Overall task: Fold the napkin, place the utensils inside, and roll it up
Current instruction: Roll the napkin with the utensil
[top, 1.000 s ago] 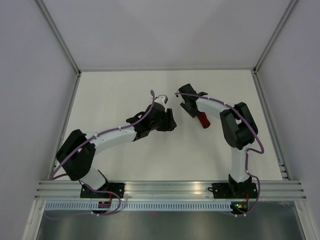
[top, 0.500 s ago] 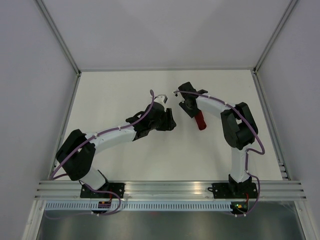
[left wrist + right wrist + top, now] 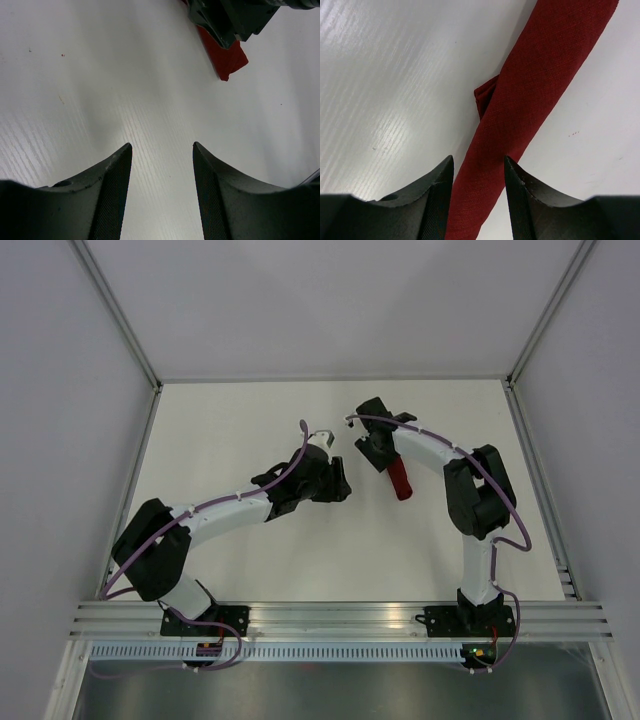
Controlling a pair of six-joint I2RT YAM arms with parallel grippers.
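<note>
napkin rolled, lying on desk
left pincer spread, holding nothing; right pincer jaws apart just over the roll, not clamped on it

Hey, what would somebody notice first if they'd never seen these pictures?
The dark red napkin, rolled into a slim tube, lies slantwise on the white table right of centre, a small flap poking from its side. The right end effector hovers over it, jaws apart; the left end effector hangs open over the table beside it.
</note>
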